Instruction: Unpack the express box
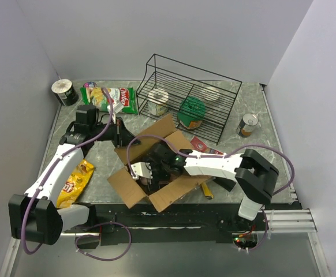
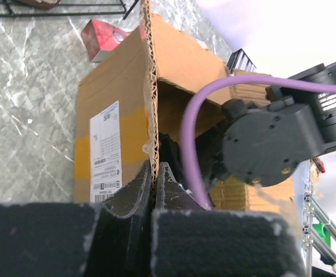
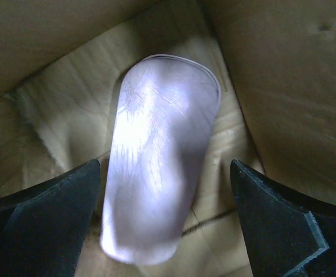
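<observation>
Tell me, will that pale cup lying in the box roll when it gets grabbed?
Probably a bit: the cup is round and lies on its side, so it may roll. It looks thin and shiny, so likely light and slippery. The box walls should stop it.

**How the three cameras are placed**

The top camera is fixed high above and behind the robot. It looks down and forward over the whole bench [image 1: 254, 98], from far enough to take in the left arm [image 1: 58, 167], the right arm [image 1: 214, 164] and the walls behind.

The left wrist camera sits just behind the left tool [image 2: 155, 170]. It looks along the fingers, very close to the outer wall and flap edge of the express box [image 2: 116, 98].

The right wrist camera points down between the spread fingers of the right tool [image 3: 163, 167]. It is deep inside that box, close to a pale cup [image 3: 156, 127].

All three views share the box. The left wrist view also catches the right arm.
</observation>
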Controlling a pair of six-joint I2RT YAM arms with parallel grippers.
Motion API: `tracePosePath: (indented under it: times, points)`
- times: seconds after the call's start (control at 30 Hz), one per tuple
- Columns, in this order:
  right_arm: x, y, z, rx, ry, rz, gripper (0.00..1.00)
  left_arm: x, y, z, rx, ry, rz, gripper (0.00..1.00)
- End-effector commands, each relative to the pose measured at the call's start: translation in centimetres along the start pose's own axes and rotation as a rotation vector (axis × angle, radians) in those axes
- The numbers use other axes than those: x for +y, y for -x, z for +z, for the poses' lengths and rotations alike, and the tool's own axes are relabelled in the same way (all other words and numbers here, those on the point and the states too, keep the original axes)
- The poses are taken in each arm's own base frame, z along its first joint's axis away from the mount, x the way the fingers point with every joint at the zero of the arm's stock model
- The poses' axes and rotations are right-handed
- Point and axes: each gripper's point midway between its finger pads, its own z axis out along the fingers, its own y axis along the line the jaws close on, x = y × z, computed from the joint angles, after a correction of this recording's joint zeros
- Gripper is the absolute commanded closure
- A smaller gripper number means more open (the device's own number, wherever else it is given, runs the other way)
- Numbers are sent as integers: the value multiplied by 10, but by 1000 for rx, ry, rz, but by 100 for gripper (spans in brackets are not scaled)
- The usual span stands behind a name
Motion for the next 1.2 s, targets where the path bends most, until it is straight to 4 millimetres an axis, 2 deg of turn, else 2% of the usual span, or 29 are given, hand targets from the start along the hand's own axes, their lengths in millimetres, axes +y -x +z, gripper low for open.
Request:
tracePosePath:
  times: [0.0,0.07,0.17,0.27,0.3,0.37,0.43,0.47,0.5,0.53,0.63,0.7,0.73,0.77,0.83,0.87,0.97,1.07,1.13,1.17]
  points:
    - [16,-6,8,13,102,45,0,-6,10,3,-4,-51,16,99]
    - [35,-19,16,48,187,41,0,-2,12,4,-3,-48,7,99]
    - [40,-42,34,126,199,34,0,2,22,5,-15,-47,3,99]
    - [37,-62,44,202,198,22,17,5,29,4,-19,-42,0,99]
    - [41,-64,44,202,220,15,33,6,29,4,-18,-41,0,99]
    - [44,-64,45,198,246,-2,46,8,30,3,-13,-40,-3,99]
    - [44,-63,44,199,254,-8,69,9,30,4,-10,-43,0,99]
    - [41,-61,42,195,244,-13,82,9,28,4,-8,-46,-2,99]
    - [38,-61,40,193,232,-12,100,10,29,4,-10,-45,-3,99]
    - [33,-59,37,184,214,-9,100,9,28,5,-8,-49,-6,99]
    - [16,-39,15,121,162,12,100,10,28,4,-6,-47,12,99]
    - [-8,-15,-16,26,97,28,100,12,27,3,-1,-30,38,99]
    - [-11,-5,-30,-15,100,40,100,13,27,3,3,-25,44,99]
    - [-25,21,-59,-129,66,48,100,12,27,2,4,-20,54,99]
    - [-31,44,-90,-250,54,44,100,11,29,1,-1,-16,86,99]
    - [-35,63,-118,-353,38,25,100,10,30,0,-4,-16,93,99]
    - [-37,84,-153,-454,-19,-39,100,6,32,-2,-15,-24,118,99]
    - [-40,92,-170,-486,-71,-69,100,0,35,-3,-26,-31,135,99]
    - [-48,93,-178,-483,-112,-39,100,-2,37,-5,-32,-23,142,99]
    - [-54,100,-188,-500,-135,-30,100,-1,36,-5,-32,-13,142,99]
